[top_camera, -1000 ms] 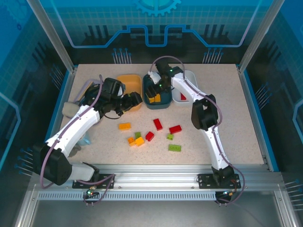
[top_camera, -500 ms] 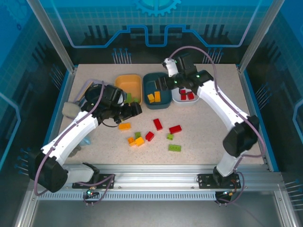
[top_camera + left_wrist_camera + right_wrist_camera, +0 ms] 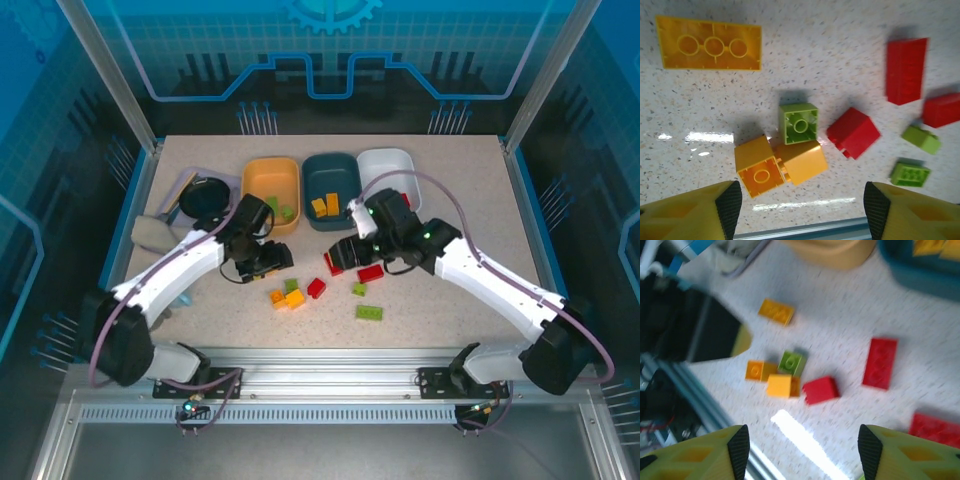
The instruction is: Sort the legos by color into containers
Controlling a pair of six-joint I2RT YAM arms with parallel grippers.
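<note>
Both my arms have just swung back from the far row of containers. A second ago my right tool (image 3: 343,256) was up over the shallow, rounded dark teal plastic tub (image 3: 330,172) and my left tool (image 3: 268,258) was at the matching orange plastic tub (image 3: 268,176). Now the left hangs fairly low and the right higher over the loose, small studded plastic legos (image 3: 316,288) on the speckled counter (image 3: 460,250). Each is released, fingers spread wide with nothing between them, so I take the last drops as done and a fresh pick as starting on both sides.

About nine legos are left to sort. The left wrist view shows a long orange-yellow brick (image 3: 708,46), a small green brick (image 3: 799,123) touching a pair of orange-yellow cubes (image 3: 760,172), and a red block (image 3: 854,132) just beside them. A flat red brick (image 3: 880,363) lies ahead of my right tool.

The orange plastic tub holds green pieces (image 3: 279,209) at its near end. The dark teal one holds orange-yellow pieces (image 3: 325,207). The white plastic tub (image 3: 385,165) shows a bare far end. Its near end, where red ones lay half a second ago, is covered by my right arm.
</note>
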